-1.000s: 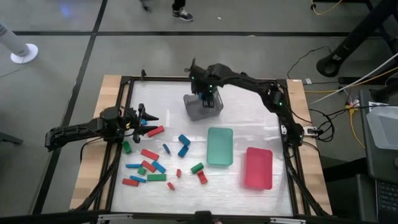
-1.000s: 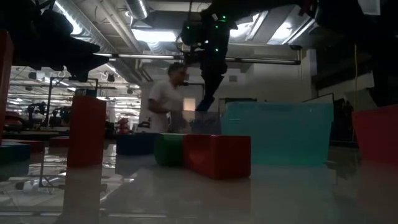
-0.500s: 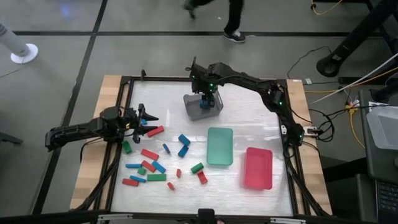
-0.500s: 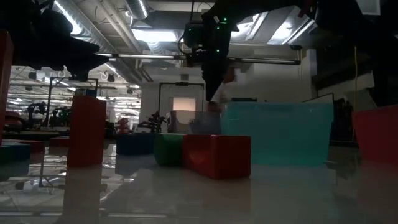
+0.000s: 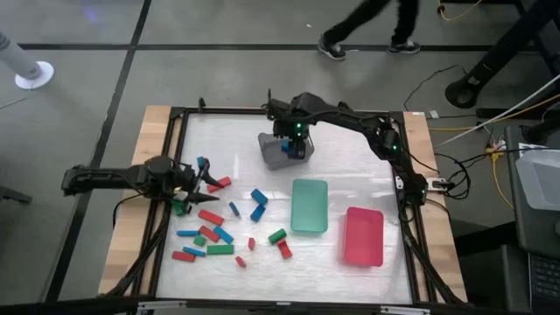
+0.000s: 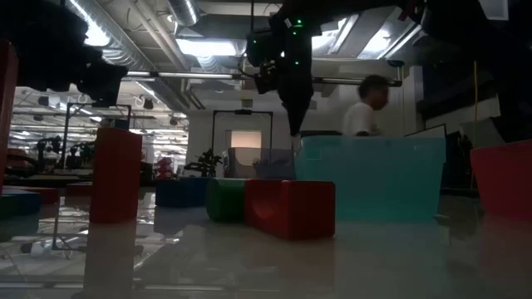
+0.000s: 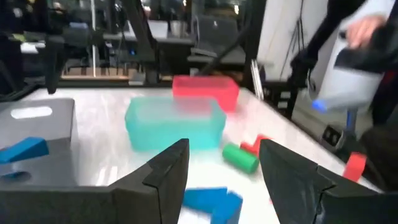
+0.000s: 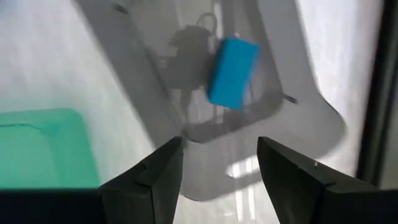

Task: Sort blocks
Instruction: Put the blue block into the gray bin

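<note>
Red, blue and green blocks (image 5: 213, 234) lie scattered on the table's near left part. One blue block (image 8: 232, 71) lies inside the grey basket (image 5: 266, 154) at the far middle. My right gripper (image 8: 217, 144) hovers open above the basket, and also shows above it in the high view (image 5: 294, 136) and hanging down in the low view (image 6: 295, 124). My left gripper (image 5: 199, 181) is open at the table's left, beside a red bar (image 5: 220, 184). In the left wrist view my left gripper (image 7: 224, 147) faces a blue block (image 7: 211, 202) and a green block (image 7: 240, 157).
The green tray (image 5: 309, 206) and the red tray (image 5: 363, 236) lie flat on the table's right half, with bare table around them. A black frame (image 5: 179, 114) runs round the table. A person (image 5: 367, 22) walks past beyond the far edge.
The right gripper dipped toward the basket, then rose; the blue block that hung at its tip now lies in the basket. The left arm has swung a little toward the near edge, closer to the scattered blocks. The person has walked from left to right behind the table.
</note>
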{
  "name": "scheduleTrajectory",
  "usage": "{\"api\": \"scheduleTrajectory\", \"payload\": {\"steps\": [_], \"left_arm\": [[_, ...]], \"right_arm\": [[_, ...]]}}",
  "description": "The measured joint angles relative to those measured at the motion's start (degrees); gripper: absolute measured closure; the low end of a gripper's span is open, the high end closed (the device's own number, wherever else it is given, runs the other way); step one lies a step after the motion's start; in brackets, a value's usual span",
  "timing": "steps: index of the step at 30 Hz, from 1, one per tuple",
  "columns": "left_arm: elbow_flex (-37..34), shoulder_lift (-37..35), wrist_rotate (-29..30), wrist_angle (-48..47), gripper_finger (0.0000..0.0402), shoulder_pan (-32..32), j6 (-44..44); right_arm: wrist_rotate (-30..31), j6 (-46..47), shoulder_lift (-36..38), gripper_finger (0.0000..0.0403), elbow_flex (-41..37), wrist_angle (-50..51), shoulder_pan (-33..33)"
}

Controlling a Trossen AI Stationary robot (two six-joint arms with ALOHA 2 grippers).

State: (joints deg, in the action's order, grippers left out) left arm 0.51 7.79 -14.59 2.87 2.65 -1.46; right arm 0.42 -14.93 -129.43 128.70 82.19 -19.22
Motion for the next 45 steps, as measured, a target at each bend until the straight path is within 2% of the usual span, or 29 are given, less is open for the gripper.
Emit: {"api": "scheduleTrajectory", "payload": {"steps": [7, 27, 45], "left_arm": [[0.0, 6.7, 3.7, -0.4, 0.0218, -2.0, 5.5], [0.0, 16.7, 3.9, 2.9, 0.0218, -1.9, 7.9], [0.0, 22.6, 1.7, 9.1, 0.0218, -1.9, 7.5]], "right_arm": [[-0.5, -0.3, 0.0, 0.0199, 0.0, -3.6, 4.8], [-0.5, -0.3, 0.0, 0.0199, 0.0, -11.6, 17.1], [0.3, 0.2, 0.0, 0.0199, 0.0, -12.4, 21.5]]}}
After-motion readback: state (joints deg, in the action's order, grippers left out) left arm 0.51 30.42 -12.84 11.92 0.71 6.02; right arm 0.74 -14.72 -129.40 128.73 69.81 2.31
